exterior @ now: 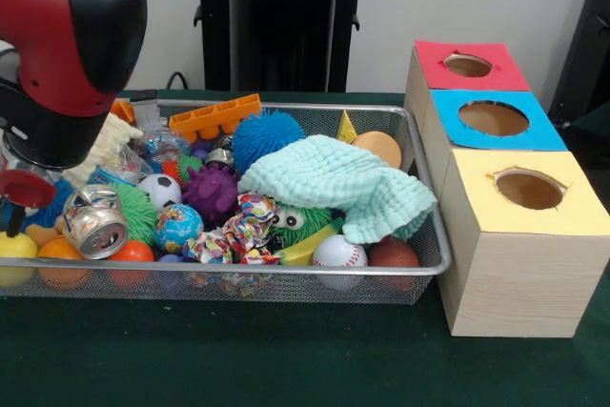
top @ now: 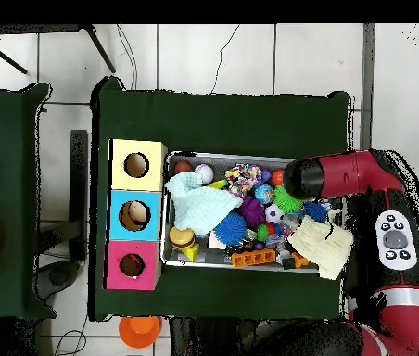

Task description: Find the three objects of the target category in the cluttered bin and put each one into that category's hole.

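Over the bin's end farthest from the boxes, the red and black robot arm [exterior: 57, 45] is hanging low above the clutter; its gripper is hidden beneath the arm's bulk, so I cannot tell how it is set. Beneath it, the wire mesh bin [exterior: 419, 278] is holding mixed toys; a crushed silver drink can [exterior: 95, 224] is lying just beside the arm. A pale green knitted cloth [exterior: 334, 183] is draping across the bin's end nearest the boxes, probably concealing items. Beside the bin, three wooden boxes are standing in a row, each with a round hole: yellow-topped [exterior: 529, 190], blue-topped [exterior: 494, 119], red-topped [exterior: 467, 66]. The target category is not identifiable; balls such as the white baseball [exterior: 339, 252] are remaining in the bin; no holes appear filled.
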You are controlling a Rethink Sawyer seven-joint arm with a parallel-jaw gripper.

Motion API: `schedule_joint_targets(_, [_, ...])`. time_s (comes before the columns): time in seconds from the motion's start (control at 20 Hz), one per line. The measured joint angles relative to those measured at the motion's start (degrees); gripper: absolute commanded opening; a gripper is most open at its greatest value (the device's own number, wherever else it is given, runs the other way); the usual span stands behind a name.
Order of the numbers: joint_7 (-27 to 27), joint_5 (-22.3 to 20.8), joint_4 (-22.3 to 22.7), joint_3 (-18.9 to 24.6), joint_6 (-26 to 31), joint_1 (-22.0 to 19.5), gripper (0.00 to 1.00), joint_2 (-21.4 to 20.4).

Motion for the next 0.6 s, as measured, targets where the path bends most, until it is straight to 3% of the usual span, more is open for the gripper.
schedule_joint_targets(0.3, [0.0, 5.2, 0.0, 2.5, 0.1, -3.9, 1.00, 0.0])
schedule_joint_targets(0.6, [0.0, 7.4, 0.0, 3.1, 0.1, -7.2, 1.00, 0.0])
